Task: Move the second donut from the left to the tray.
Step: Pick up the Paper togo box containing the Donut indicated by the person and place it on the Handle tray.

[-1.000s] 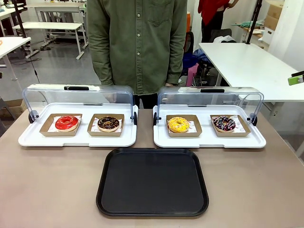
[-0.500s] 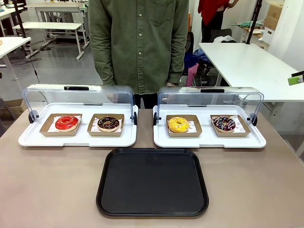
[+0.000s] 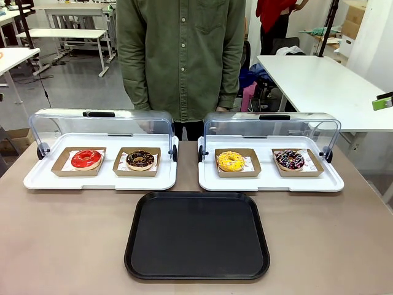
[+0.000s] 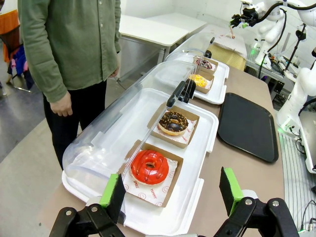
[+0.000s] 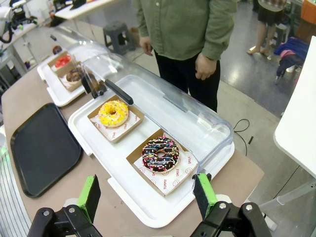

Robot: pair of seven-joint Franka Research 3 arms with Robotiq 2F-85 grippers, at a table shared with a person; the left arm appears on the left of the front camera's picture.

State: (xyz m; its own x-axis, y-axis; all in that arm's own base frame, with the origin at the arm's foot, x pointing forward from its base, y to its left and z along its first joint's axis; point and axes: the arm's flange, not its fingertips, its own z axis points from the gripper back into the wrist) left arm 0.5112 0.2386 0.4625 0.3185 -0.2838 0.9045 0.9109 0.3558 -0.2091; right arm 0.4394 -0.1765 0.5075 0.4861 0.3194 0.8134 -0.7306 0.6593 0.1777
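Chocolate donut (image 3: 140,159) sits just beyond the far left corner of the black tray (image 3: 196,236), not yet moved, while left end effector (image 4: 172,193) and right end effector (image 5: 146,196) hang wide open, empty.

red donut (image 3: 86,158): left display tray (image 3: 98,181) | yellow donut (image 3: 230,161), rainbow-sprinkled donut (image 3: 289,160): right display tray (image 3: 270,182) | clear lids (image 3: 101,125): raised | person (image 3: 180,61): behind

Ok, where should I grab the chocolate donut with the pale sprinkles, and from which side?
Probably by its holder: pinch the near wall from above, on the robot's side. The donut lies flat, glaze up, so squeezing the ring could mar it, and the raised lid blocks the far side.
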